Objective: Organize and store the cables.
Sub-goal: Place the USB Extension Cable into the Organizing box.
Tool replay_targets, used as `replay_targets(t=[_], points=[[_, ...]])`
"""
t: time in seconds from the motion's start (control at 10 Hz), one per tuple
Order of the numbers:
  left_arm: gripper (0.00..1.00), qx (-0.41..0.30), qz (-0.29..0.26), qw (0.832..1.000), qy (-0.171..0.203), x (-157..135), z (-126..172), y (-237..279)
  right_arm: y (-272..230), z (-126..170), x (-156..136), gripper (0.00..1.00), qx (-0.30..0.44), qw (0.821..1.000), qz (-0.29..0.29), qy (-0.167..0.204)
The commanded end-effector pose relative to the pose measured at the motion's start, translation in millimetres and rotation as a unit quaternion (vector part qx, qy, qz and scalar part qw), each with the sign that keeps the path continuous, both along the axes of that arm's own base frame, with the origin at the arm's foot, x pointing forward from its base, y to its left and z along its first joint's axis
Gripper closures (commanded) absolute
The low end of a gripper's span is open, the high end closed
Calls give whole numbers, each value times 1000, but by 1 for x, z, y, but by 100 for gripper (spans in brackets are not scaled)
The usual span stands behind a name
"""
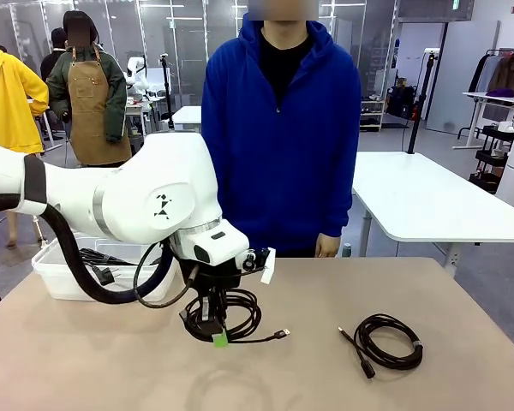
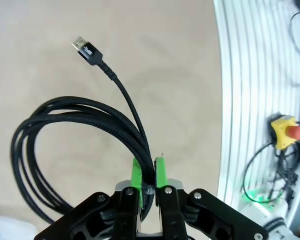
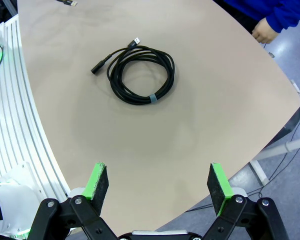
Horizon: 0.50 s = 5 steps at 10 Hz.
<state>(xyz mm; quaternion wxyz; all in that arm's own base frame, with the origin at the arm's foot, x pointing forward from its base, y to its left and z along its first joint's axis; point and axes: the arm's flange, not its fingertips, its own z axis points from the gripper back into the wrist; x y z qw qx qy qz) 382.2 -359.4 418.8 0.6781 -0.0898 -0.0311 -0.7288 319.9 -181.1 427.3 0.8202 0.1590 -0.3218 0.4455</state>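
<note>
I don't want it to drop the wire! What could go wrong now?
The left gripper pinches the cable coil only at one edge, so even with the grey tie on it, loops might slip loose. Its plug end sticks out and could snag on the rim of the white bin.

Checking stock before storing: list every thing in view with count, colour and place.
coiled USB cable: 1, black with a grey tie, pinched in the left gripper over the table's left-middle
other coiled cable: 1, black with a grey tie, lying on the table's right part
bin: 1, white plastic, on the table's far left
cables in bin: count unclear, black
table: 1, beige
person: 1, blue hoodie, standing at the far side
left gripper: 1, black with green pads, shut on the coiled USB cable
right gripper: 1, black with green pads, open above the table
</note>
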Motion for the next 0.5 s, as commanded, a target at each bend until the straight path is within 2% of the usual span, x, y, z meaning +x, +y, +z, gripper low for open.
replay_targets(t=[0.0, 0.1, 0.3, 0.4], points=[[100, -39, -31, 999, 21, -6, -30, 3, 1, 1, -1, 0, 5, 1000, -1, -3], [100, 0, 0, 1000, 0, 0, 0, 0, 1, 1, -1, 0, 5, 1000, -1, -3], [100, 0, 0, 1000, 0, 0, 0, 0, 1, 1, -1, 0, 5, 1000, -1, -3], [88, -10, -9, 1000, 11, -1, -13, 1, 1, 1, -1, 0, 5, 1000, -1, -3]])
